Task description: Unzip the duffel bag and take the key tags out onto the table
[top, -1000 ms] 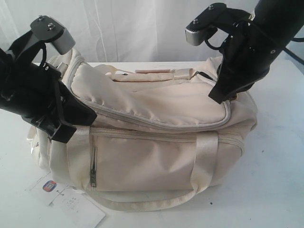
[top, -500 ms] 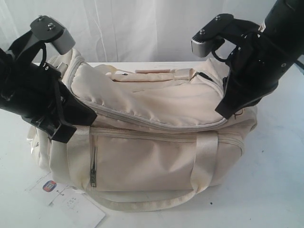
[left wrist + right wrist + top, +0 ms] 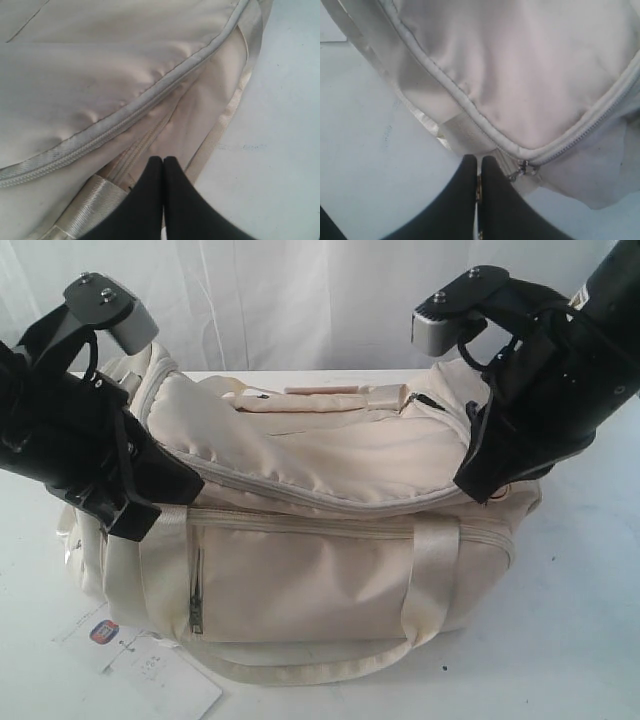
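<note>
Paper tag, white with a small orange-blue logo, flat on the bench, lower left corner. Duffel bag, cream fabric, standing on the bench at frame centre and filling most of the view. Its loose handle strap lies along the bottom edge. Pocket zipper, vertical, left of centre, closed. Top zipper, grey-trimmed, curving across the middle, closed there but open at the right end. Left pincer, black, fingers pressed together, at the bag's left end beside a webbing band. Right pincer, fingers together, at the bag's right end. Metal zipper ring just beside its tip; whether it is gripped cannot be told. White curtain, top of frame, behind.
</note>
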Controlling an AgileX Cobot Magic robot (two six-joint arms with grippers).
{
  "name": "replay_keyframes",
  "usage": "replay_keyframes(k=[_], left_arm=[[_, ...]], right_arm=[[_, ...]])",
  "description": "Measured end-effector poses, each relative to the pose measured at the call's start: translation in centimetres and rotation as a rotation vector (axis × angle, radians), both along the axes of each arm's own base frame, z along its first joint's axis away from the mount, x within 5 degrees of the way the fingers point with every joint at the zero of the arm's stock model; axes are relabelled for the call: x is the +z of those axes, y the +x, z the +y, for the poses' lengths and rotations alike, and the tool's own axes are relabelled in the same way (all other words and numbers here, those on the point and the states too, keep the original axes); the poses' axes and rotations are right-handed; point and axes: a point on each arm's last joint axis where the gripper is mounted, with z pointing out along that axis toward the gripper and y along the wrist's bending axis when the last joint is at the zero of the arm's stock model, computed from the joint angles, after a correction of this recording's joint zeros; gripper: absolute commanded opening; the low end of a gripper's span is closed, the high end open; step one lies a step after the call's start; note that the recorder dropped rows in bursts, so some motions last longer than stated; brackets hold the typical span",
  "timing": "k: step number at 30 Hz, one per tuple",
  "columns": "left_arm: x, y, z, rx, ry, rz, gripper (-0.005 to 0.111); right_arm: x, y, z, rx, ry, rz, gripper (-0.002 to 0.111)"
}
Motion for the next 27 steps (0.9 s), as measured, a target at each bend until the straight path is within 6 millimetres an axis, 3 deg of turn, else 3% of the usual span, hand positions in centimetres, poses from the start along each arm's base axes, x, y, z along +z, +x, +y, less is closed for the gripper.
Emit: replay_keyframes(k=[9, 22, 25, 27], left_arm=[[0.0, 0.0, 0.0, 0.000, 0.000, 0.000, 0.000], [0.0, 0.0, 0.0, 0.000, 0.000, 0.000, 0.000], [0.0, 0.0, 0.0, 0.000, 0.000, 0.000, 0.000], [0.0, 0.0, 0.0, 0.000, 0.000, 0.000, 0.000]], right_arm=[[-1.2, -0.9, 0.6, 0.040, 0.077, 0.080, 0.000], [-1.1, -1.2, 1.5, 0.065, 0.173, 0.134, 0.000], [-1.5, -1.0, 1.7, 0.063, 0.166, 0.148, 0.006], [-1.7, -0.8, 1.8, 0.062, 0.164, 0.156, 0.018]])
